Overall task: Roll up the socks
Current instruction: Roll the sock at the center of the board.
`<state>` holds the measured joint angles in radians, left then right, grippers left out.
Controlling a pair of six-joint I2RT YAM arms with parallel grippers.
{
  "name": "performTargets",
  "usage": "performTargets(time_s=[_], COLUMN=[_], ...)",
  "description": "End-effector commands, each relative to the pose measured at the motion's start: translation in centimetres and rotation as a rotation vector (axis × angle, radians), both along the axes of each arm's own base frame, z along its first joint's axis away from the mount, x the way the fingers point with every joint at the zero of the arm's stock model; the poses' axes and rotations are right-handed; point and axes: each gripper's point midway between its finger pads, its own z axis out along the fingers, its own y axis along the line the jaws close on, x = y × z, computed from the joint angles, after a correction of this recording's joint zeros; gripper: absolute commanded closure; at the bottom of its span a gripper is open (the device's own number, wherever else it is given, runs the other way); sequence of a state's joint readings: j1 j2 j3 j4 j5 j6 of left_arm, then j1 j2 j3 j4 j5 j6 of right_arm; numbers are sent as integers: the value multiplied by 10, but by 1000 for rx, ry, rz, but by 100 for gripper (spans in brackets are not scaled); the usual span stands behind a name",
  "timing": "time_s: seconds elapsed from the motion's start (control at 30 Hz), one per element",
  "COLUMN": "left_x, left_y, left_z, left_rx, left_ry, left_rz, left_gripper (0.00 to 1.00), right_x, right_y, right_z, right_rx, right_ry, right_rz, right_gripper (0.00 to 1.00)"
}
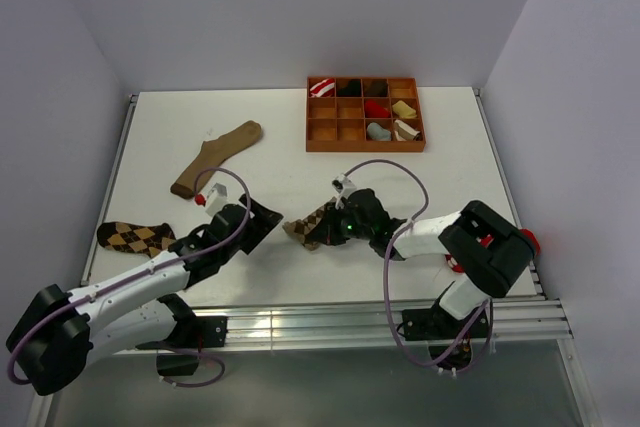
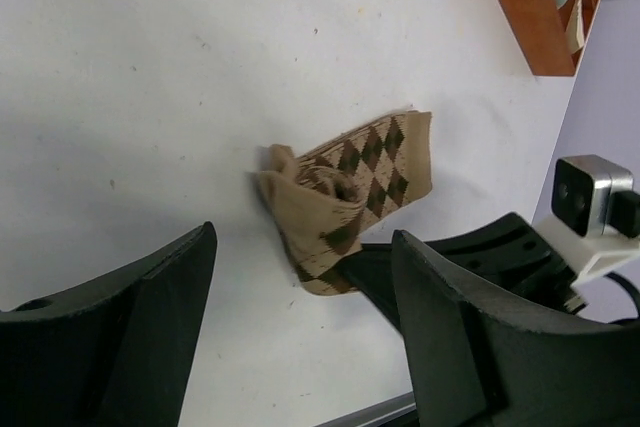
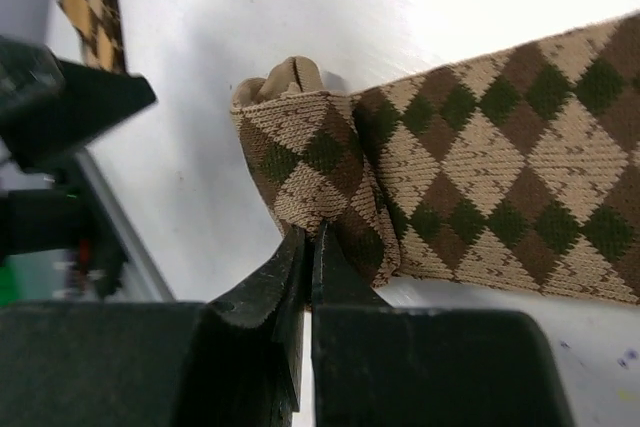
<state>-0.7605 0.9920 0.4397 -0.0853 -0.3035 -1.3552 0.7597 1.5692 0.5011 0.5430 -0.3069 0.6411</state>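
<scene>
The right hand point(image 3: 308, 235) is pinched shut on the half-rolled light argyle sock point(image 3: 470, 177), near the middle of the table. The left hand point(image 2: 303, 239) is wide open and empty. Roll slowly and tight, and hold the fold.

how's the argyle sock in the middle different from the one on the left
The middle sock is lighter tan and partly rolled at one end; the left sock is darker and lies flat. The right gripper pinches the middle sock; no gripper holds the left sock. Both are diamond-patterned.

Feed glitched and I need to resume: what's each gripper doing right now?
Left gripper: open, holding nothing.
Right gripper: closed, pinching the rolled end of the light argyle sock.
</scene>
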Motion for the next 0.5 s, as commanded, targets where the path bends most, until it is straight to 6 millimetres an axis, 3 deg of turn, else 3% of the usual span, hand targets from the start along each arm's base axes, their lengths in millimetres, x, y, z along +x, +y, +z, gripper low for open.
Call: performTargets(time_s=[0.0,0.07,0.3,0.47], left_x=[6,3,6,13], left_y=[-13,-18,-52,-65], left_z=[11,0,-5,-17], left_rx=[-62,-46,-20,27], left_ry=[-84,-68,-87,-74], left_rz=[-20,-46,-175,-213], left_gripper=[25,25,24,26], right_x=[-18,-13,-19,-23], right_y=[-19,-26,-34,-46], right_z=[-22,-25,-41,-55], right_rx=[59,91,169,186], right_ry=[214,267,405,489], right_rz=[-58,-102,-149,-194], right_gripper=[100,100,100,100])
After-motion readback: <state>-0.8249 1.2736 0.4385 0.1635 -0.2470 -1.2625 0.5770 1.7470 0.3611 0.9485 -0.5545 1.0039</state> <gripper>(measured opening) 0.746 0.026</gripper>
